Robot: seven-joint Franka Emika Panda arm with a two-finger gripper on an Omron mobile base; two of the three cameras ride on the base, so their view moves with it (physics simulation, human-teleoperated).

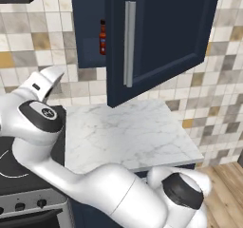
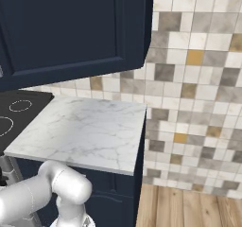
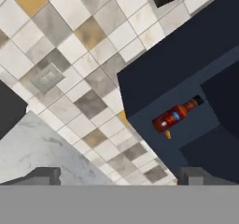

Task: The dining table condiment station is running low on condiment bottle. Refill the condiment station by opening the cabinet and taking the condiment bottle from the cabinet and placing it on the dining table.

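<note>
Cabinet (image 1: 161, 37) door ajar; condiment bottle (image 3: 178, 115) near shelf front edge. End effector (image 3: 116, 175) wide open, empty. Risk: swinging arm clips door, or off-centre approach topples bottle.

No readable text in these pictures

The condiment bottle (image 3: 177, 116) inside the cabinet (image 1: 156, 37) has a darker label band with a small pale mark on it, but it is too small and blurred to read; the dark joint cap (image 1: 45, 112) on the arm carries a tiny white mark that also cannot be read
</note>
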